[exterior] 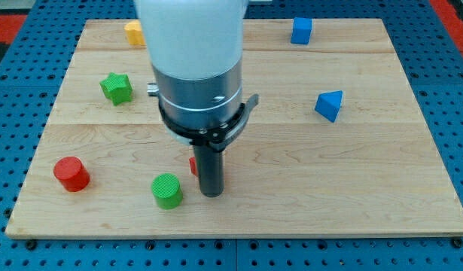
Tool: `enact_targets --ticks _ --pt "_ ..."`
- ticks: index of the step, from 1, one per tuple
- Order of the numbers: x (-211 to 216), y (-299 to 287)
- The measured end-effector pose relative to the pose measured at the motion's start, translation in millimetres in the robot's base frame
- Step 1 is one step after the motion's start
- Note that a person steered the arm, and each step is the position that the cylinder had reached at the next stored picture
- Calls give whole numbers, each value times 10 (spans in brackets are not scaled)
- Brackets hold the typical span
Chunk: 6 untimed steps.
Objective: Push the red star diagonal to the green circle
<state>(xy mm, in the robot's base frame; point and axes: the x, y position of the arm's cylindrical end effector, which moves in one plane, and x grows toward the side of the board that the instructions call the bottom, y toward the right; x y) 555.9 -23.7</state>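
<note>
The pale wooden tabletop (351, 188) fills most of the view, set on a blue pegboard, and the white-and-grey arm comes down over its middle, blocking a good part of it. There is no gripper on this arm to be open or closed; it ends in a straight dark rod, and my tip (210, 194) rests on the wood toward the view's bottom.

The red star-shaped block (193, 165) is almost wholly hidden behind the rod: only a sliver of red shows at the left side of it, so the star seems to sit touching or just behind the tip. I cannot make out its shape from here. Just beside it, at the view's left and a little lower, stands the green round block (167, 190), the green circle.

Other pieces lie well apart: a red cylinder (71, 174) at the left, a green star block (117, 88), a blue wedge-like block (330, 105), a blue cube (301, 31) and a yellow block (133, 33) half hidden by the arm.

I judge the push to be in its closing stage, the star already near the circle's upper-right corner. The next move calls for a short, careful nudge, without striking the circle.
</note>
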Motion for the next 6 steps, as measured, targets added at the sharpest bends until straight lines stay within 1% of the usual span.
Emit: enact_targets --ticks 2,3,4,5,6 --pt "-154 473" --pt "-453 65" --pt "-602 -88" --pt "-602 145" --pt "-602 788"
